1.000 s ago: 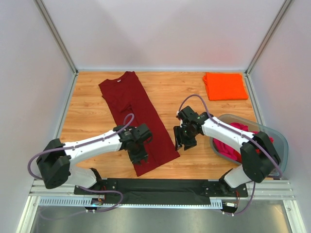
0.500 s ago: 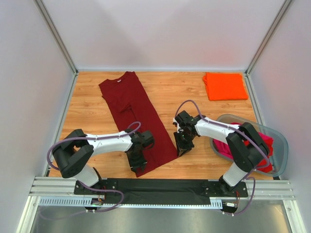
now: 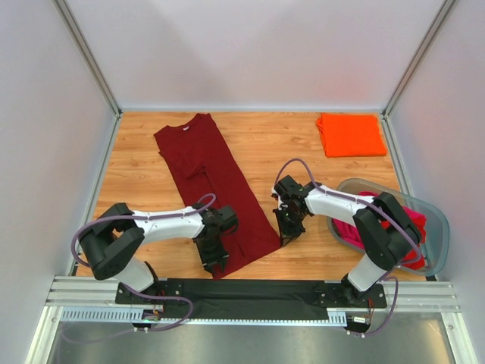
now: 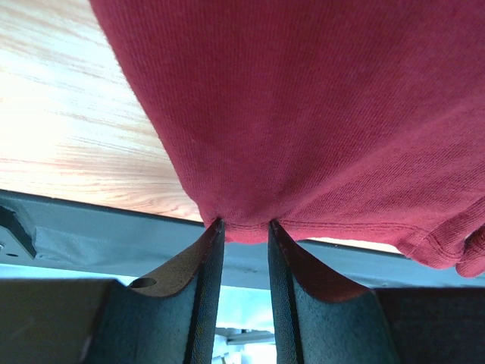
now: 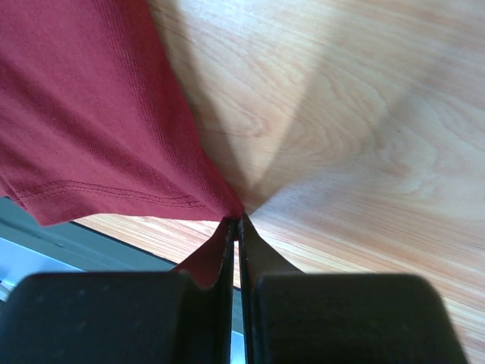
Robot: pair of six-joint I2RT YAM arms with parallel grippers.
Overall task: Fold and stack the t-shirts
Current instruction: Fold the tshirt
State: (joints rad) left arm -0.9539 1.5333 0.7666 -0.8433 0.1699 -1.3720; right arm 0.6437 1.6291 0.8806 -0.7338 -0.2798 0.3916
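A dark maroon t-shirt lies lengthwise on the wooden table, collar at the far end and hem toward me. My left gripper is at the near left hem corner. In the left wrist view the hem is bunched between its fingertips, but my left gripper is still part open. My right gripper is at the near right hem corner, and the right wrist view shows my right gripper shut on that corner of the maroon cloth. A folded bright orange t-shirt lies at the far right.
A grey translucent tub at the right edge holds crumpled magenta-pink and red shirts. A black strip and a metal rail run along the near table edge. White walls enclose the left, far and right sides.
My right gripper dropped to the shirt's near right corner and shut on it. My left gripper shifted slightly nearer along the hem.
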